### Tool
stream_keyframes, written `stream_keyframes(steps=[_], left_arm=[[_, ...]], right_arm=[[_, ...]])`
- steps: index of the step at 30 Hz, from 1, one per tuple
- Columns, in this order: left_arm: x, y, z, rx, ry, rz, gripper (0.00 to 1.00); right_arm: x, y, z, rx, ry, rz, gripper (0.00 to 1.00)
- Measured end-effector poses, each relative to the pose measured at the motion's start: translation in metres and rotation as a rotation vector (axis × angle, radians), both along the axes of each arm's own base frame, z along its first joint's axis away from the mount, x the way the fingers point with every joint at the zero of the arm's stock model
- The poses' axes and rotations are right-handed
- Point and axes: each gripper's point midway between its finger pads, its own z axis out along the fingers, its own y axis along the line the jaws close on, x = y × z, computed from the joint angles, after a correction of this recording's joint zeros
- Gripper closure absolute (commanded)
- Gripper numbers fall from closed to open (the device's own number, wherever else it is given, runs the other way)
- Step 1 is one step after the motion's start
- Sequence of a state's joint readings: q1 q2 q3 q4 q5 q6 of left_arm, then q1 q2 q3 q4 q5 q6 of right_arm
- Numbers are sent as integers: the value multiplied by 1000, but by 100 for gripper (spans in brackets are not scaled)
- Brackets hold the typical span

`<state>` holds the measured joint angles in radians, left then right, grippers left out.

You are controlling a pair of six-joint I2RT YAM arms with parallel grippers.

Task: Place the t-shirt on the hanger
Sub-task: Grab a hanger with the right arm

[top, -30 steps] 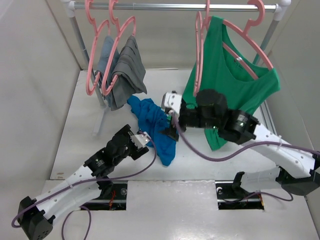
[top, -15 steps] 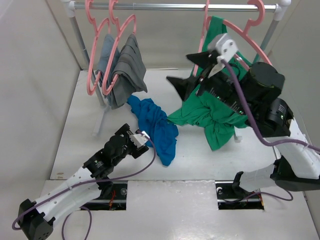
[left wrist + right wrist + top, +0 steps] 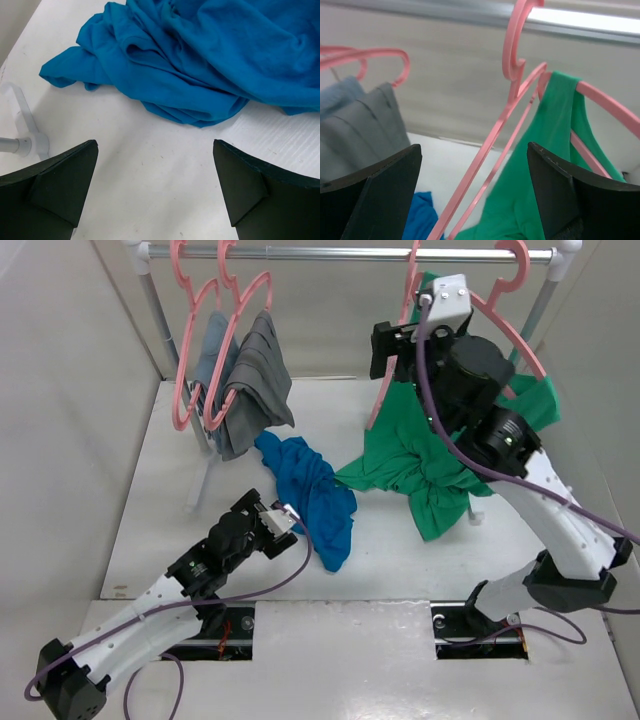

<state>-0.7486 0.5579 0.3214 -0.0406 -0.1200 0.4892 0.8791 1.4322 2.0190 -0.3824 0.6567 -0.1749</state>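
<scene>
**Task status: early stage. No part of the placement is done.**

1. The t-shirt (image 3: 312, 498) lies crumpled on the table (image 3: 160, 500), just left of centre in the top view. Nothing holds it. No part of it is on a hanger.
2. The hanger (image 3: 508, 45) hangs bare from the rail (image 3: 340, 253), at 1 o'clock from the t-shirt. It hangs just left of the hanger that bears the green top (image 3: 440, 455). The grey garments (image 3: 250, 390) hang at 11 o'clock from the t-shirt and play no part.
3. The left gripper (image 3: 283, 521) sits low over the table at 8 o'clock from the t-shirt. Its jaws are spread wide and empty. In the wrist view they face the near edge of the cloth, with bare table between the fingertips.
4. The right gripper (image 3: 392, 352) is raised to the rail. Its jaws are spread wide and pinch nothing. In the wrist view one arm of the hanger crosses the gap between the fingers. Whether either finger touches it cannot be told.

**Remaining steps, as judged from this layout:**

- Grip the hanger and take it off the rail, or steady it in place.
- Grip the t-shirt and lift it clear of the table.
- Open the neck or hem and feed the hanger shoulders through.
- Seat both shoulders of the t-shirt on the hanger.
</scene>
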Motion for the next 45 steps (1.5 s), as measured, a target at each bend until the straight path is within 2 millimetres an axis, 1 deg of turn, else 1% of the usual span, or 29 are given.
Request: stream_keyframes(steps=[2,5,8,9,11,13,15,16,17,19,22,23,25,26,28,31,34,37,40,45], left_arm=[[-1,0,-1,1,3,-3,2],[0,0,-1,-2,2,-1,2],[0,1,1,-7,-3,0,2],[0,1,1,-7,-3,2,0],[1,2,2,-8,-5,7,0],[1,3,2,-10,-6,11,0],[2,3,3,-12,-9,12,0],[2,3,3,-13,-10,11,0],[2,3,3,-13,-10,11,0],[1,3,3,-13,-10,11,0],[1,3,3,-13,-10,11,0],[1,3,3,-13,-9,11,0],[2,3,3,-13,-10,11,0],[1,3,3,-13,-9,11,0],[1,3,3,-13,-10,11,0],[1,3,3,-14,-9,8,0],[1,2,3,-15,-8,5,0],[1,2,3,-15,-7,5,0],[1,2,3,-14,-8,5,0],[1,2,4,-15,-12,3,0]], right_arm=[[16,3,-17,-29,31,-31,10],[35,3,-38,-62,71,-71,11],[47,-4,-53,-76,98,-103,16],[49,-7,-57,-78,106,-111,21],[53,-12,-64,-81,119,-127,26],[56,-17,-70,-83,132,-133,37],[57,-21,-77,-85,145,-131,51],[58,-23,-79,-85,150,-131,68],[58,-24,-80,-77,153,-128,71],[57,-25,-83,-77,159,-123,72],[55,-30,-83,-71,161,-119,78],[55,-33,-82,-70,160,-120,83],[53,-40,-81,-66,161,-122,89],[52,-42,-79,-64,159,-118,96],[50,-46,-76,-58,154,-107,99],[47,-47,-70,-53,143,-59,100],[46,-42,-66,-56,131,24,100],[44,-30,-64,-63,118,131,100],[40,-11,-60,-69,90,268,100],[25,20,-61,-78,58,494,100]])
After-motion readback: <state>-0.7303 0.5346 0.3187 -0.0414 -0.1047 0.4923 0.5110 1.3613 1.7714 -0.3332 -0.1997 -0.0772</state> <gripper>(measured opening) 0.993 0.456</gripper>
